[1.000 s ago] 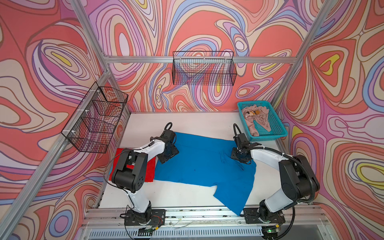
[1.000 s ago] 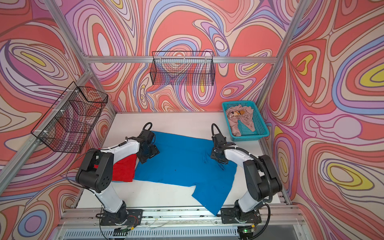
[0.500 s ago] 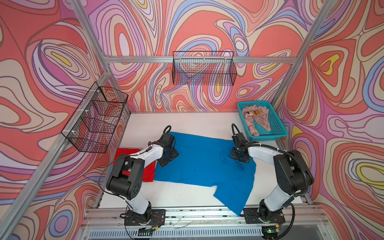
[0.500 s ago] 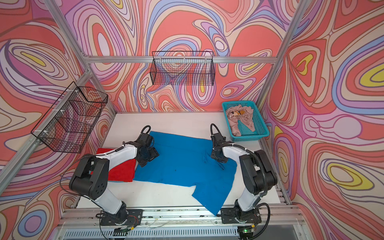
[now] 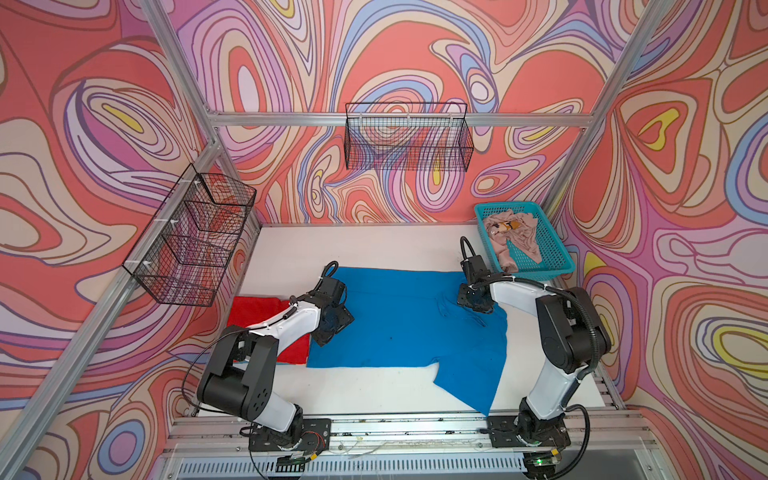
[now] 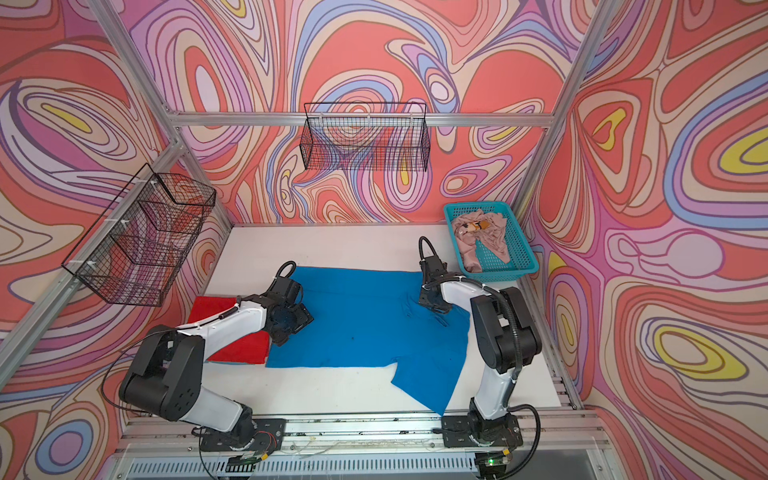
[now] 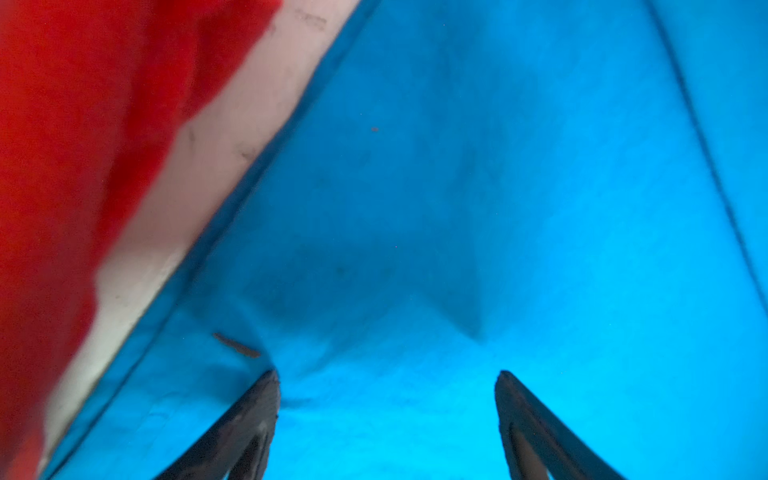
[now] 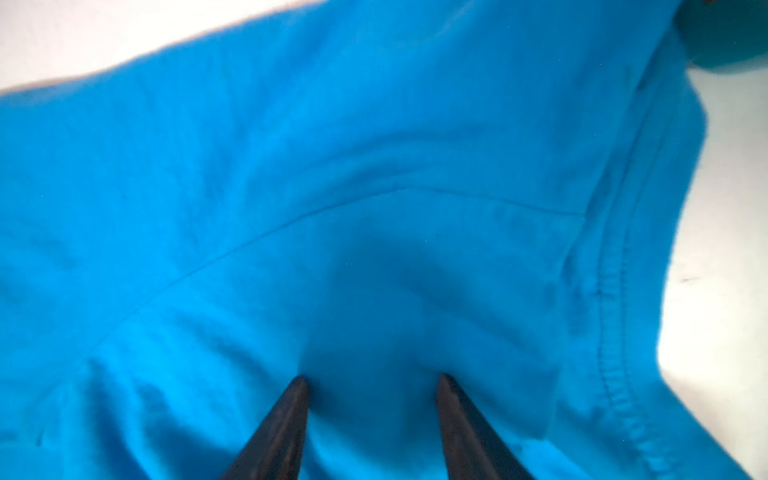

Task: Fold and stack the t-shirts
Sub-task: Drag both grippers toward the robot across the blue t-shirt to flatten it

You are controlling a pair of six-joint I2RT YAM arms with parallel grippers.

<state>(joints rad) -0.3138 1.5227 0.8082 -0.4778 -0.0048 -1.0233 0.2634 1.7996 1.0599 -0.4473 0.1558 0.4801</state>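
Note:
A bright blue t-shirt (image 5: pixel 399 320) (image 6: pixel 361 320) lies spread flat on the white table in both top views. My left gripper (image 5: pixel 332 326) (image 7: pixel 386 374) is open, its tips resting on the shirt near its left edge. My right gripper (image 5: pixel 473 301) (image 8: pixel 372 378) is open too, its tips pressing into wrinkled blue cloth (image 8: pixel 374 249) close to a stitched hem (image 8: pixel 611 332). A folded red t-shirt (image 5: pixel 253 307) (image 7: pixel 62 166) sits left of the blue one, partly under my left arm. The beige-pink printed t-shirt (image 5: pixel 515 241) lies crumpled in the basket.
The turquoise mesh basket (image 5: pixel 540 272) stands at the table's back right corner. Black wire baskets hang on the back wall (image 5: pixel 407 141) and the left wall (image 5: pixel 195 241). A blue sleeve (image 5: pixel 469 382) reaches toward the front rail (image 5: pixel 395 419).
My left gripper slid a little toward the front along the blue shirt's left edge, and its elbow swung away, uncovering more of the red t-shirt. The right gripper moved a little toward the back, the shirt shifting with it, and opened slightly.

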